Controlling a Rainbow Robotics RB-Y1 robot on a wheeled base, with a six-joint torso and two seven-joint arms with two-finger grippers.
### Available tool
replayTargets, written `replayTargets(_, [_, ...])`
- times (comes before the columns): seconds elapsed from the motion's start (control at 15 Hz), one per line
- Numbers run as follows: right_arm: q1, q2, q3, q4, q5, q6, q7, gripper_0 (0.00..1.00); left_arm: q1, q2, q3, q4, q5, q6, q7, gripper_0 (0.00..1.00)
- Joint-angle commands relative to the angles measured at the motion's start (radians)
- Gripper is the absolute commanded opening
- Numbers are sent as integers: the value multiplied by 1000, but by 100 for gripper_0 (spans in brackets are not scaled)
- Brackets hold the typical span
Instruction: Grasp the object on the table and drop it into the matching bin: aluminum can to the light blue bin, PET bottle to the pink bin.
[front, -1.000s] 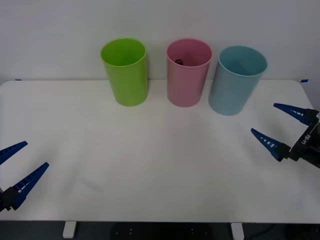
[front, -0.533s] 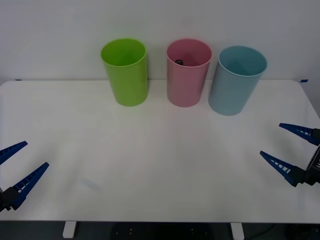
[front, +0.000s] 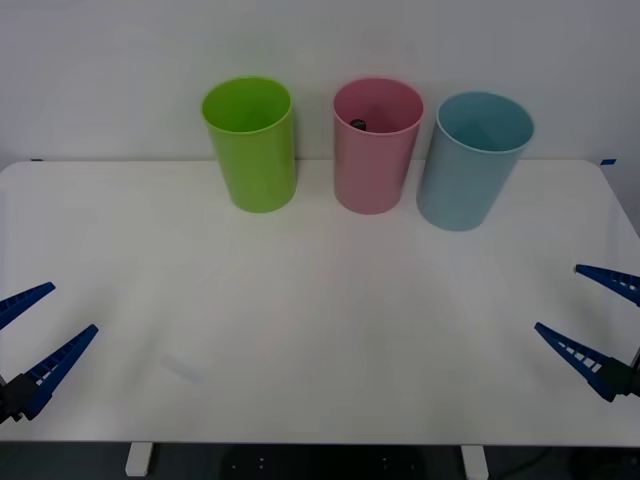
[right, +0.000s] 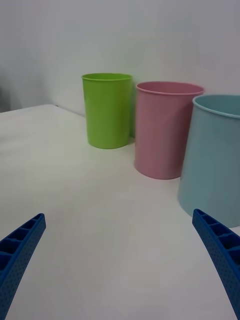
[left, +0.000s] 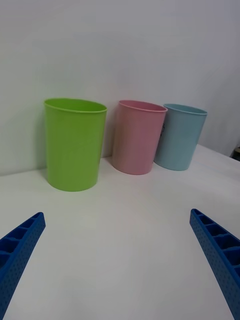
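The pink bin stands in the middle of the back row on the white table, with the light blue bin just to its right. A small dark cap of the PET bottle peeks out inside the pink bin near its rim; the bottle's body is hidden by the wall. My right gripper hangs open over the table's front right edge, nothing between its fingers. My left gripper is parked open at the front left. The right wrist view looks at the pink bin and light blue bin from the side.
A lime green bin stands left of the pink one, and it also appears as the lime green bin closest in the left wrist view. A plain white wall rises behind the row. Bare tabletop lies between the bins and both grippers.
My right gripper has drawn back from near the light blue bin toward the front right edge, staying open. The left arm and the bins have not moved.
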Motion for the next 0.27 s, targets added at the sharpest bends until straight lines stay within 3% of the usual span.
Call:
replayTargets(0.07, [17,1,-3,-2,-9,-2,-3,100,0,0,0,0,0,0,0,100])
replayTargets(0.27, [17,1,-3,-2,-9,-2,-3,100,0,0,0,0,0,0,0,100])
